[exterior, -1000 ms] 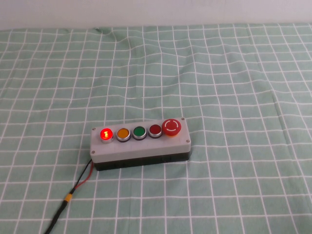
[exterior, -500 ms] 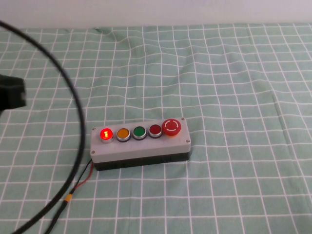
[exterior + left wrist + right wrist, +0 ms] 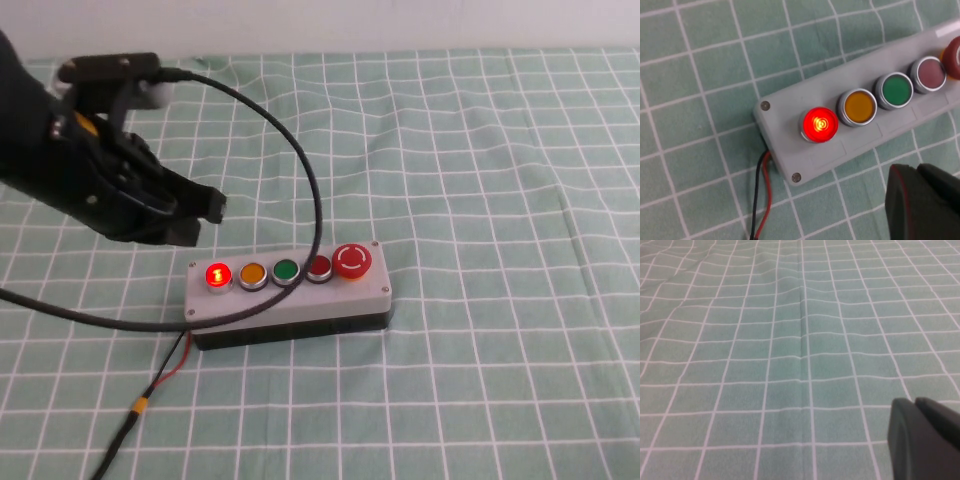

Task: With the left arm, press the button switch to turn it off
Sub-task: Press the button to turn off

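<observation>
Button switch [image 3: 216, 275] is seen glowing bright red at the left end of the row on the grey box [image 3: 290, 301], silver rim visible; in the left wrist view it [image 3: 819, 124] is lit with a ringed pattern. Next along the row are noted an amber button [image 3: 251, 274], a green button [image 3: 286, 271], a darker red button [image 3: 319, 266] partly crossed by cable, and a large red mushroom button [image 3: 352, 260] with white arrows at the far end. The box is laid on a green checked cloth [image 3: 480, 180]. Red and black wires [image 3: 168, 368] are seen leaving the box's left end toward the near edge.

Left arm [image 3: 70, 170] is placed over the cloth behind and to the left of the box, raised clear of it. Left gripper [image 3: 200, 220] is held above and just behind the lit button, not touching it; its two black fingers are seen close together, tips nearly meeting. A thick black cable [image 3: 300, 160] is looped from the arm's top over the row of buttons. A small orange part [image 3: 150, 92] is noted on top of the arm.

Right gripper [image 3: 922, 440] is recorded only in its own wrist view, over bare cloth; its fingers are pressed together.
</observation>
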Controlling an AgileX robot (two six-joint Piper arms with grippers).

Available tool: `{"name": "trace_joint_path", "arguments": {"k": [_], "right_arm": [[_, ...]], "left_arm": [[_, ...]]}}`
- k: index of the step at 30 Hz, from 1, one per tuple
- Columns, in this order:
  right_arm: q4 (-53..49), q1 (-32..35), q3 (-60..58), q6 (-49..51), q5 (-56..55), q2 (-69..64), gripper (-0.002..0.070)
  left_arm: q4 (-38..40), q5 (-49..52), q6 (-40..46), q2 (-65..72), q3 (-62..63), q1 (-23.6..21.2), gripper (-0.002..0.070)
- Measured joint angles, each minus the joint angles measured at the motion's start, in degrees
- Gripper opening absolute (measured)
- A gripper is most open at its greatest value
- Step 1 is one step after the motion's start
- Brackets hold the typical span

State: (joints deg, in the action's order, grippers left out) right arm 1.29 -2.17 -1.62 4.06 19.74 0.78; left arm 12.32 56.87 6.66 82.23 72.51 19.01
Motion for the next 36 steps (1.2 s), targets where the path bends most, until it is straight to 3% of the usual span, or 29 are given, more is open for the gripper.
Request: {"name": "trace_joint_path", "arguments": {"k": [5, 26, 36], "right_arm": [[0.0, 0.0, 0.0, 0.0, 0.0, 0.0, -0.0017], [0.0, 0.0, 0.0, 0.0, 0.0, 0.0, -0.0017], [0.0, 0.0, 0.0, 0.0, 0.0, 0.0, -0.0017]], "left_arm": [[-4.3, -0.7, -3.0, 4.5, 0.2, 3.5, -0.0002], [-6.5, -8.1, -4.4, 17.1, 1.2, 3.7, -0.0002], [-6.6, -6.5, -4.5, 10.2, 0.8, 3.7, -0.0002]]}}
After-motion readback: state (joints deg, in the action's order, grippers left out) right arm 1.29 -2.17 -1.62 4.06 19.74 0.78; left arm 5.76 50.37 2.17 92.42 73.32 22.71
